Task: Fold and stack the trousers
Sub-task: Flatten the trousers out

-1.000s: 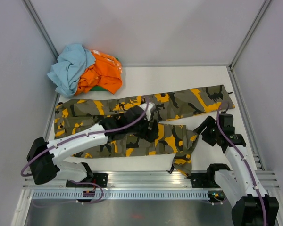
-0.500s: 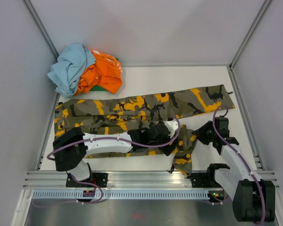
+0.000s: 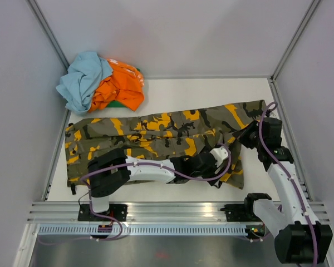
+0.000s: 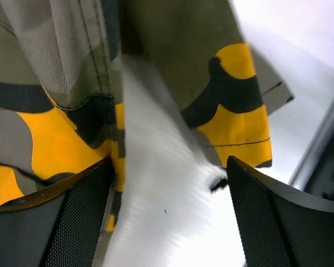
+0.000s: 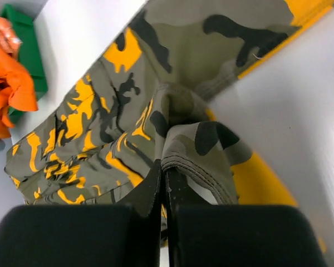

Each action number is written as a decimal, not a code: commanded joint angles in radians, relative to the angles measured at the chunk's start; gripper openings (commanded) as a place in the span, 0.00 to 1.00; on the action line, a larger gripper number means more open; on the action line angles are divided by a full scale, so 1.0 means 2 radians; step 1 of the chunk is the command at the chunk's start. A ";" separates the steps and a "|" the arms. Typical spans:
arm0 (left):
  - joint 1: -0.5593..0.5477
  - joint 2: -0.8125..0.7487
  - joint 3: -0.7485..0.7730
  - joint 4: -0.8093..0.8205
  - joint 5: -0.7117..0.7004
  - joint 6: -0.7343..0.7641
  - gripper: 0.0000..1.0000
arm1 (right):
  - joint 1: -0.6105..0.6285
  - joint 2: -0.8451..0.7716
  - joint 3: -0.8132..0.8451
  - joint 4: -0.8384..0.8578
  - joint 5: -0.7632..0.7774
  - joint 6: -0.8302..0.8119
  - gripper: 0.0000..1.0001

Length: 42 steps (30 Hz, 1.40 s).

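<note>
Right fingers (image 5: pixel 100 233) clamp a trousers (image 3: pixel 156 130) fold; left fingers (image 4: pixel 284 222) spread wide, holding nothing

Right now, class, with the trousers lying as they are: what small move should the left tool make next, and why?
Probably lower the open left tool and close it on the near hem. The right tool is shut on a fold of the trousers, while the left one holds nothing.
</note>
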 commanded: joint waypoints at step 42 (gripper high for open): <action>0.124 -0.031 -0.098 -0.098 -0.140 -0.126 0.02 | -0.001 -0.121 -0.112 -0.202 0.116 0.111 0.81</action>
